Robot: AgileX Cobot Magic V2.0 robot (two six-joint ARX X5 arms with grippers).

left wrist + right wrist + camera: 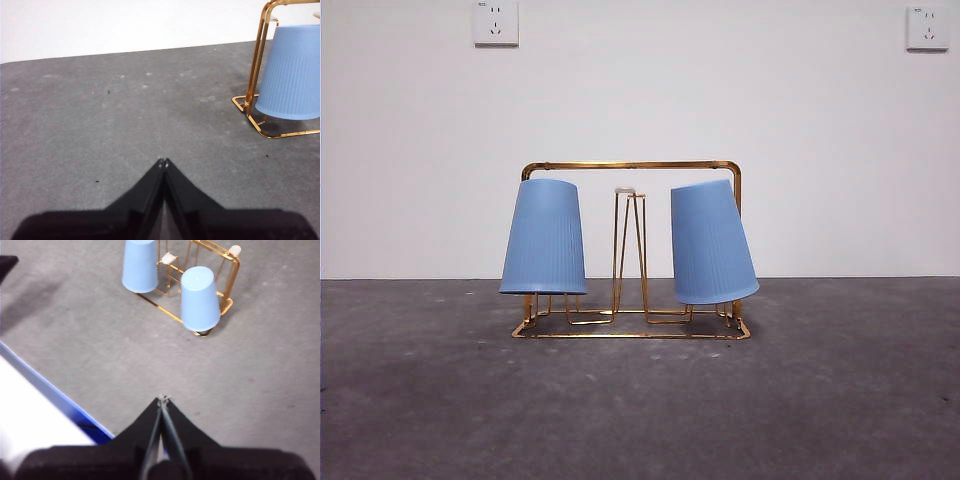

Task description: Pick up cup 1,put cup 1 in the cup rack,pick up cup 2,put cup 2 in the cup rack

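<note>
The gold wire cup rack [630, 166] stands on the grey table in the middle of the front view. Two blue cups hang upside down on its prongs: one at the left [544, 237], upright, and one at the right [711, 243], tilted. The right wrist view shows the rack [231, 275] with both cups [140, 265] [200, 299] from above and some way off. My left gripper [163, 161] is shut and empty, low over the table, with the rack [258, 55] and one cup [291, 75] off to its side. My right gripper [163, 399] is shut and empty, high above the table.
A white wall with two sockets [496, 22] [927, 27] stands behind the table. A blue-edged white surface [35, 405] borders the table in the right wrist view. A dark arm tip [7, 264] shows at that view's edge.
</note>
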